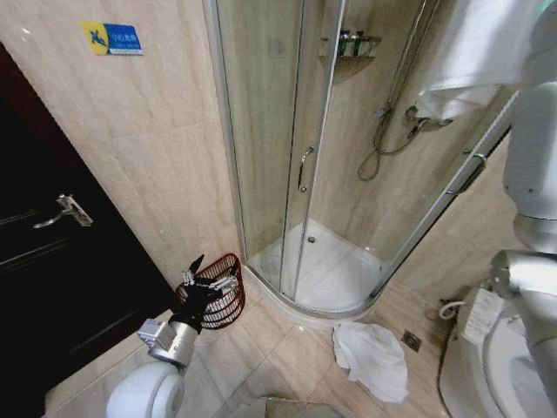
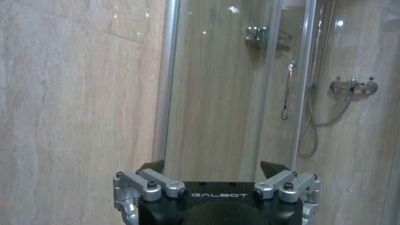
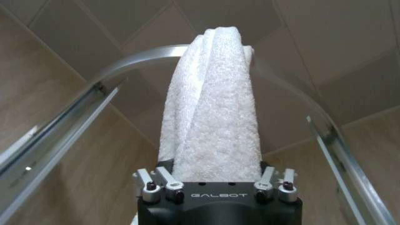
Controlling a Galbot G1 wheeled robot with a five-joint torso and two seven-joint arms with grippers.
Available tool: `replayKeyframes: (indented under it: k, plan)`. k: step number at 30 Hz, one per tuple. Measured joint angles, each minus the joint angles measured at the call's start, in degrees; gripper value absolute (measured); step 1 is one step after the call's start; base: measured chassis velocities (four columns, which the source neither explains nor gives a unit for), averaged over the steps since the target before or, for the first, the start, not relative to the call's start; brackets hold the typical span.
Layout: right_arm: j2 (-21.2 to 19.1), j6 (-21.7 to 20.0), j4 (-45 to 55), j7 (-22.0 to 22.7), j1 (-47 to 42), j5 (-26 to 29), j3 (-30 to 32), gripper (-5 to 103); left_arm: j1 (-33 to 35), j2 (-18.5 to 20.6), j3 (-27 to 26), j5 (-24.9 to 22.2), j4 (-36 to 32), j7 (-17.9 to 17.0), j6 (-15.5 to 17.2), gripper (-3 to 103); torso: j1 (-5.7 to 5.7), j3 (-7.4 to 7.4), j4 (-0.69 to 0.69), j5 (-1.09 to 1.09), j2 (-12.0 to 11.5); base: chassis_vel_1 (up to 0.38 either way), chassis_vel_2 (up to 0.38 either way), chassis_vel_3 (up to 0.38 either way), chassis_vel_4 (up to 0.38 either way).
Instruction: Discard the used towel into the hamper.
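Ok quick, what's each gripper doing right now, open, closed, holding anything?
Left gripper: open, empty, above the hamper.
Right gripper: closing on a white towel, raised high by the shower rail.

Beige tiled walls (image 1: 157, 131), glass shower enclosure (image 1: 278, 131), dark door (image 1: 52, 261)

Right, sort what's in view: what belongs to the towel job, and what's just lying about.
Job in hand:
white towel, between the right gripper's open fingers
hamper, by the open left gripper

Lying about:
second towel, crumpled on the floor
shower bottles
toilet
door handle
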Motion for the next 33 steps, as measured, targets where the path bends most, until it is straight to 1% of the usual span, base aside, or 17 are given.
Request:
replayKeyframes:
  k: [2,3,5,6,8,9,10,11,13,14,17,18,21,22,29,32,33]
  plan:
    - [-0.7,-0.3,0.9,0.0,-0.4,1.5,-0.2,70,0.0,0.0,0.0,0.0,0.0,0.0,0.0,100,0.00,0.00,-0.03,0.02,0.0,0.000,0.000,0.000,0.000]
    - [-0.7,-0.3,0.9,0.0,-0.4,1.5,-0.2,70,0.0,0.0,0.0,0.0,0.0,0.0,0.0,100,0.00,0.00,-0.03,0.02,0.0,0.000,0.000,0.000,0.000]
    - [-1.0,-0.4,1.7,0.0,-0.7,2.1,-0.2,59,0.0,0.0,0.0,0.0,0.0,0.0,0.0,100,0.00,0.00,-0.03,0.03,0.0,0.000,0.000,0.000,0.000]
    - [-1.0,-0.4,1.7,0.0,-0.7,2.1,-0.2,59,0.0,0.0,0.0,0.0,0.0,0.0,0.0,100,0.00,0.00,-0.03,0.03,0.0,0.000,0.000,0.000,0.000]
    - [-1.3,-0.3,2.2,0.1,-0.9,2.4,-0.3,48,0.0,0.0,0.0,0.0,0.0,0.0,0.0,100,0.00,0.00,-0.01,0.01,0.0,0.000,0.000,0.000,0.000]
    - [-1.4,-0.2,2.4,0.1,-1.0,2.5,-0.3,48,0.0,0.0,0.0,0.0,0.0,0.0,0.0,100,0.00,0.00,-0.01,0.01,0.0,0.000,0.000,0.000,0.000]
    - [-1.6,-0.1,2.6,0.0,-1.1,2.7,-0.4,42,0.0,0.0,0.0,0.0,0.0,0.0,0.0,100,0.00,0.00,-0.01,0.01,0.0,0.000,0.000,0.000,0.000]
    - [-1.6,-0.1,2.6,0.0,-1.1,2.7,-0.4,42,0.0,0.0,0.0,0.0,0.0,0.0,0.0,100,0.00,0.00,-0.01,0.01,0.0,0.000,0.000,0.000,0.000]
    - [-1.9,-0.2,3.3,-0.1,-1.2,3.3,-0.4,32,0.0,0.0,0.0,0.0,0.0,0.0,0.0,100,0.00,0.00,-0.01,0.01,0.0,0.000,0.000,0.000,0.000]
    - [-1.9,-0.2,3.3,-0.1,-1.2,3.3,-0.4,32,0.0,0.0,0.0,0.0,0.0,0.0,0.0,100,0.00,0.00,-0.01,0.01,0.0,0.000,0.000,0.000,0.000]
    - [-2.2,-0.3,4.0,-0.6,-0.9,4.1,-0.4,16,0.0,0.0,0.0,0.0,0.0,0.0,0.0,100,0.00,0.00,0.00,0.01,0.0,0.000,0.000,0.000,0.000]
    - [-2.2,-0.3,4.0,-0.6,-0.9,4.1,-0.4,16,0.0,0.0,0.0,0.0,0.0,0.0,0.0,100,0.00,0.00,0.00,0.01,0.0,0.000,0.000,0.000,0.000]
    - [-3.3,-0.4,5.5,-1.0,-1.0,5.1,-0.6,8,0.0,0.0,0.0,0.0,0.0,0.0,0.0,100,0.00,0.00,0.00,0.01,0.0,0.000,0.000,0.000,0.000]
    - [-3.3,-0.4,5.5,-1.0,-1.0,5.1,-0.6,8,0.0,0.0,0.0,0.0,0.0,0.0,0.0,100,0.00,0.00,0.00,0.01,0.0,0.000,0.000,0.000,0.000]
    - [-7.5,-0.3,9.2,-2.1,-3.0,6.5,0.4,8,0.0,0.0,0.0,0.0,0.0,0.0,0.0,100,0.00,0.00,-0.01,0.01,0.0,0.000,0.000,0.000,0.000]
    - [-10.6,-0.4,12.4,-2.3,-5.9,8.1,2.6,8,0.0,0.0,0.0,0.0,0.0,0.0,0.0,100,0.00,0.00,-0.01,0.00,0.0,0.000,0.000,0.000,0.000]
    - [-10.6,-0.4,12.4,-2.3,-5.9,8.1,2.6,8,0.0,0.0,0.0,0.0,0.0,0.0,0.0,100,0.00,0.00,-0.01,0.00,0.0,0.000,0.000,0.000,0.000]
